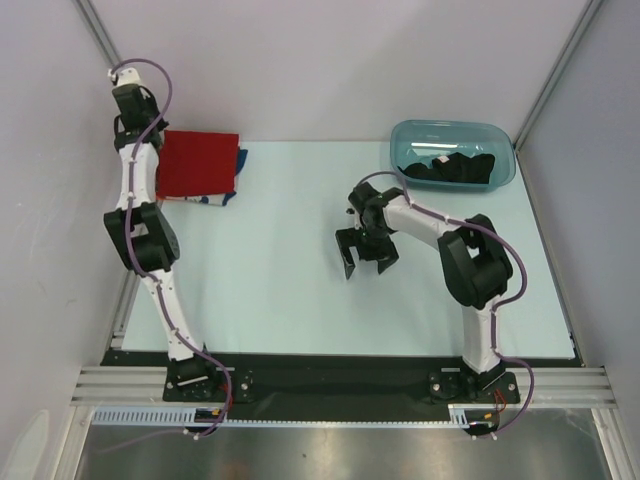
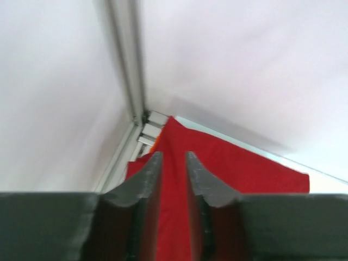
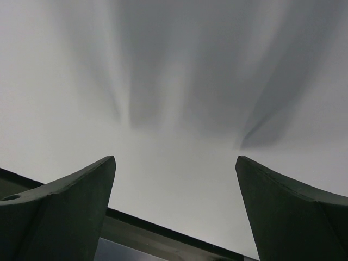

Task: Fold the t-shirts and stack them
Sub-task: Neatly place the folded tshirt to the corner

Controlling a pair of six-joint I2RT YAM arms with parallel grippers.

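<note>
The left gripper (image 2: 173, 157) has its fingers drawn close, and red cloth shows behind the narrow gap, but it is empty and well above the plain bright red t-shirt (image 1: 200, 163). This soft cloth tee lies folded into a neat square just to that gripper's right, at the far left corner of the pale desk (image 1: 280, 290). Under it, a blue cloth t-shirt (image 1: 241, 160) peeks out on the side away from the gripper.

The right gripper (image 1: 365, 258) hangs above bare desk with its fingers spread wide and nothing between them. Beyond it and to its right sits a translucent teal plastic tub (image 1: 450, 124) holding a crumpled black cloth t-shirt (image 1: 450, 170).

The step in hand looks like the final tidying of the red tee on the stack. Two shirts seem done and the black one untouched.

Next, the left gripper likely moves over the red tee to tidy the fold. The right gripper would then reach back into the tub, pinch the black cloth and bring it onto open desk for spreading.
</note>
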